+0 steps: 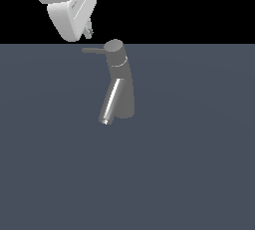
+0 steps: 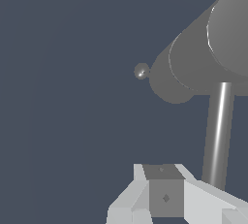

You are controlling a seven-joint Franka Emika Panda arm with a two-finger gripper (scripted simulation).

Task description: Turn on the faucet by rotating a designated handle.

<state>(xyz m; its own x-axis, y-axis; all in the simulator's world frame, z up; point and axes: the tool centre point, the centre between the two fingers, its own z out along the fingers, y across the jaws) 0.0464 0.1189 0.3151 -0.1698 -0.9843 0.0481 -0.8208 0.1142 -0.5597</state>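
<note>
The faucet (image 1: 122, 82) stands upright on the flat grey surface (image 1: 199, 164), its shiny slanted spout (image 1: 111, 100) angled down toward the exterior view's left. The handle (image 1: 93, 50) (a thin rod) sticks out from the round top cap toward that same side. The gripper (image 1: 88, 31) hangs above the handle, apparently just clear of it; whether its fingers are apart or together cannot be told from either view

Faucet (image 1: 122, 82) dark grey metal, spout (image 1: 111, 102) glossy; handle (image 1: 93, 50) grey; gripper (image 1: 87, 31) smooth white plastic look.
</note>
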